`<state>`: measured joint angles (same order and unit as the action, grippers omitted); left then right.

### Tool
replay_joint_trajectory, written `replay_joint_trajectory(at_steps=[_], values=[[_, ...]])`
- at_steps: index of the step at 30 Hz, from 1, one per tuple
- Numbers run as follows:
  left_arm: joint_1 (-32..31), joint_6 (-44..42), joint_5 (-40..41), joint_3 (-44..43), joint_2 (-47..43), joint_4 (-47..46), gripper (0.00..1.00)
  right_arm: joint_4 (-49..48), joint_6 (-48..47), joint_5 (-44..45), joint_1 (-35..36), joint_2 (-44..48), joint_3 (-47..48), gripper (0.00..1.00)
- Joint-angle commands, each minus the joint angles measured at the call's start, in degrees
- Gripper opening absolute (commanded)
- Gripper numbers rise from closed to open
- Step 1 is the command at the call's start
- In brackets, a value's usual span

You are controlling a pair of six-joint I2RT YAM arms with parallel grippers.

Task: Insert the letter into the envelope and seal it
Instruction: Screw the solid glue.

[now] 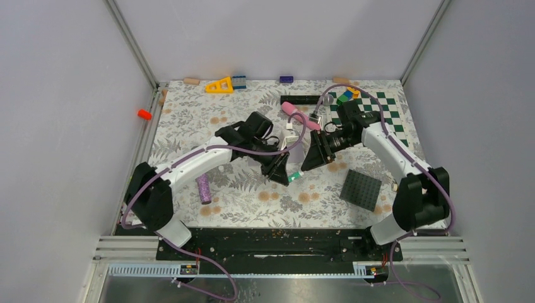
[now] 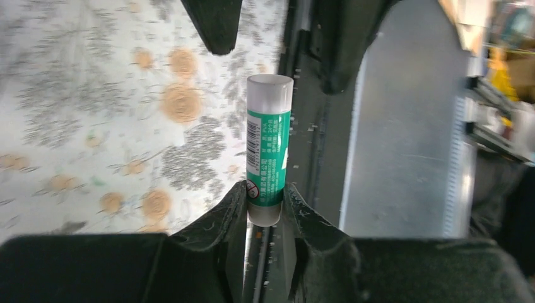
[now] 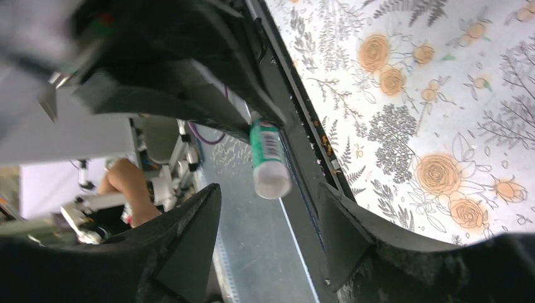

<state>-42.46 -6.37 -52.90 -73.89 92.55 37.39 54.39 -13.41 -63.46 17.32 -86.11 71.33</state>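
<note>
A pink cylinder [image 1: 299, 115], a purple cylinder [image 1: 204, 189] and a studded plate [image 1: 361, 189] are lying around the arms. The left gripper [image 2: 265, 189] is pinching a glue stick [image 2: 269, 126], the right gripper [image 3: 269, 188] is gaping around its white end, and the envelope [image 1: 296, 151] is lying just below both. Grey walls are enclosing the floral tabletop [image 1: 189, 120].

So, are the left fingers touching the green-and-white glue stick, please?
Touching: left wrist view shows the left fingers pinching the base of the green-and-white glue stick.
</note>
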Motion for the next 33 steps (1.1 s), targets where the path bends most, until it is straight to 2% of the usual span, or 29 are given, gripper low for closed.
replay_joint_trajectory(at_steps=[1, 5, 10, 15, 25, 33], values=[[-1.31, 0.95, 15.26, 2.08, -6.66, -7.10, 0.07, -3.23, 9.09, -1.16, -2.82, -3.64, 1.62, 0.65], [-4.15, 0.18, 27.31, 3.50, -7.58, -9.38, 0.07, -5.71, 12.07, -4.01, -3.12, -6.51, 1.11, 0.65], [-7.51, -1.22, 35.70, 4.01, -6.81, -10.25, 0.06, -6.58, 14.97, -4.75, -3.17, -9.91, 1.35, 0.65], [-8.34, -1.17, 40.62, 3.93, -6.32, -11.23, 0.06, -7.67, 17.12, -3.46, -3.16, -11.27, 0.67, 0.63], [-9.26, -1.43, 43.27, 3.93, -5.87, -11.55, 0.05, -8.61, 18.20, -2.39, -3.11, -12.37, 0.28, 0.52], [-10.45, -2.32, 42.66, 3.63, -5.12, -10.82, 0.05, -8.61, 18.25, -2.15, -3.17, -12.94, 0.43, 0.52]])
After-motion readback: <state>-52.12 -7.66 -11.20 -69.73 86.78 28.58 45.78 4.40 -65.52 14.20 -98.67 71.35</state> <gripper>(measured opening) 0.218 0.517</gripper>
